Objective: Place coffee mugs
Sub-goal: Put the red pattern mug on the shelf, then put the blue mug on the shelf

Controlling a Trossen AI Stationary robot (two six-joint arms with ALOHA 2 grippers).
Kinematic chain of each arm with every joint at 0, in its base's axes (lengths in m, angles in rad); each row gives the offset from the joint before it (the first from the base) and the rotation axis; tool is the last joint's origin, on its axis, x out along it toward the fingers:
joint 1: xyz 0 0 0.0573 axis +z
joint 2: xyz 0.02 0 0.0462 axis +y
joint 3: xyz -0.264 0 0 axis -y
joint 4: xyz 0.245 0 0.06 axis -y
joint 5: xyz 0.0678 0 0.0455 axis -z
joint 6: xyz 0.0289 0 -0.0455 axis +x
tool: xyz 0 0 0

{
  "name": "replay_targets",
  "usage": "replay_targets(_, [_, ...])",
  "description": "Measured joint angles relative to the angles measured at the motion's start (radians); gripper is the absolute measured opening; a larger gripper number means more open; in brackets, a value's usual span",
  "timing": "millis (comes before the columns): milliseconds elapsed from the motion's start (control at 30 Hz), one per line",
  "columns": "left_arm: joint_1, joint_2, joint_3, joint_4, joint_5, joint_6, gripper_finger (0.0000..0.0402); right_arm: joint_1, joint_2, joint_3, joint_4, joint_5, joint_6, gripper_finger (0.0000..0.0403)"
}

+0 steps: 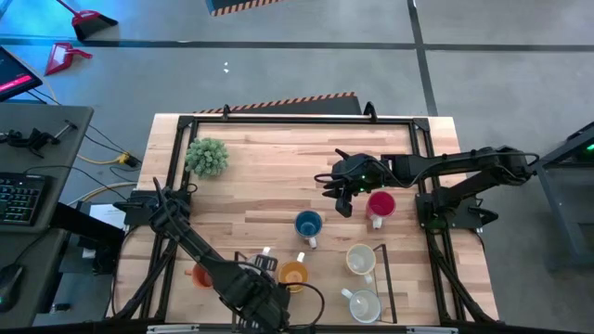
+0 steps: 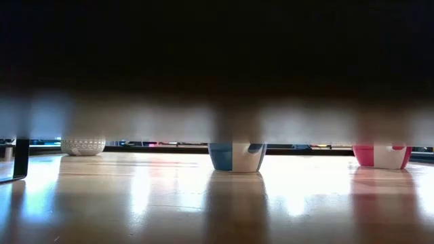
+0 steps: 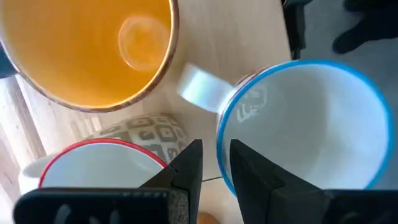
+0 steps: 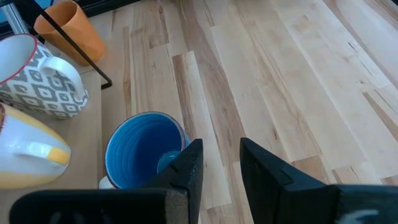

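The left gripper [image 3: 216,163], jaws a little apart, held nothing above the blue-rimmed mug [image 3: 308,121], likely to grab its rim, while the right gripper [image 4: 219,163], jaws a little apart too, waited empty.

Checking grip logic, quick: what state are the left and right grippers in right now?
Left gripper: open, holding nothing, above the blue-rimmed mug.
Right gripper: open, holding nothing, above the table beside the blue mug.

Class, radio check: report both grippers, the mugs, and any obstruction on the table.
Left gripper above crowded mugs, fingers over blue-rimmed mug. Right gripper hovering empty, fingers apart, beside red mug. Potted plant far corner, clear.
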Motion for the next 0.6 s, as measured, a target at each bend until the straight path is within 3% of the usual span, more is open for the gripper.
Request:
replay_targets(367, [0.000,0.002,0.147,-0.079,-0.001,-0.027,0.0072,0.000,0.000,0.000,0.000,0.000,-0.015,0.0084])
replay_targets(600, [0.008,-0.057,0.144,-0.126,-0.024,-0.084,0.0072,0.000,0.000,0.000,-0.004,0.000,0.000,0.0084])
